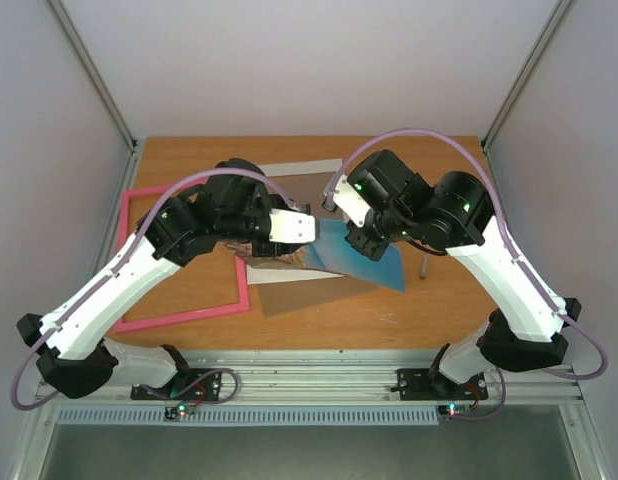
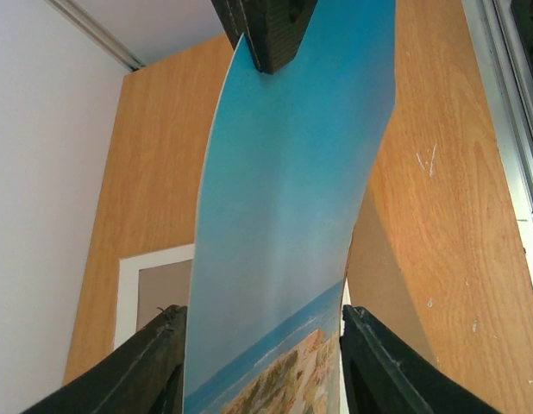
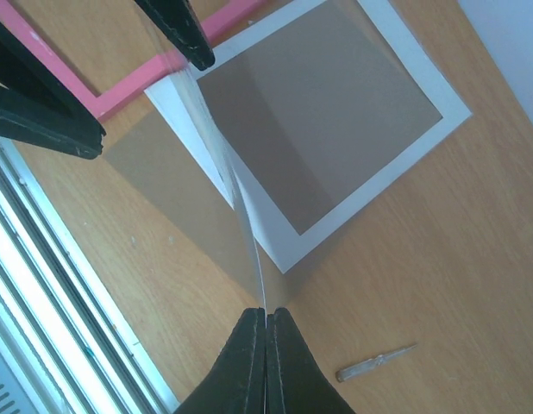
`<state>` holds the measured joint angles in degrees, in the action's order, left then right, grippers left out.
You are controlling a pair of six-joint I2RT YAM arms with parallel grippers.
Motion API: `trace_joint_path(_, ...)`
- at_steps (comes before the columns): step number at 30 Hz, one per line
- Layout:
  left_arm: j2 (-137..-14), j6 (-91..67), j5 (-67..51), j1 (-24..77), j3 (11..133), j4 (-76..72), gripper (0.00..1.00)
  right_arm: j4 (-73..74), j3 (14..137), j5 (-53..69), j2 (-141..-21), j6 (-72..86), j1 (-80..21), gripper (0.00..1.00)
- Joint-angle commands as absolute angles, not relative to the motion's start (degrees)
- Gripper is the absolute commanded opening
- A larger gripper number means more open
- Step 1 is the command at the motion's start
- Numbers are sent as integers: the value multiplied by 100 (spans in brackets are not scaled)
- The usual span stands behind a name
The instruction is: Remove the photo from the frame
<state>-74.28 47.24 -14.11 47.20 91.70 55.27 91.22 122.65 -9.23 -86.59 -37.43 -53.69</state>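
Our right gripper (image 3: 266, 315) has its jaws pinched tight on one edge of the glossy rectangular seaside print (image 2: 284, 216). The print is held bowed in the air, just right of the thin bright pink rectangular frame (image 1: 179, 317), which lies flat on the wooden tabletop (image 1: 439, 300). Our left gripper (image 2: 262, 312) has its jaws partly open, one on either side of the print's other end.

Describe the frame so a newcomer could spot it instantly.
Start at the wooden table and go to its left side. The frame lies flat there, a thin open rectangle with bare wood showing through. Only it is bright pink; the mat nearby is white, the photo blue.
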Motion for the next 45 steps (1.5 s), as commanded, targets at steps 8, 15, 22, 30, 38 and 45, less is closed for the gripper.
trace_joint_path(8, -7608, 4685, -1682, 4552, 9512, 5802, 31, 9001, 12235, -936, -8521, -3910, -5475, 1)
trace_joint_path(15, -7878, 4645, -1956, 4388, 9764, 6160, 25, 8918, 12115, -880, -8481, -3935, -5486, 1)
trace_joint_path(22, -8040, 4654, -2121, 4381, 9917, 6287, 16, 8874, 12092, -850, -8484, -3988, -5484, 1)
trace_joint_path(30, -8236, 4711, -2296, 4379, 10145, 6577, 0, 8718, 11937, -889, -8359, -4050, -5493, 1)
trace_joint_path(38, -8126, 4617, -2490, 4379, 10178, 6634, 0, 8511, 11629, -1023, -8171, -4066, -5486, 14)
trace_joint_path(45, -8072, 4136, -2262, 4382, 10176, 6339, 0, 8014, 11267, -1486, -7630, -3867, -5459, 41)
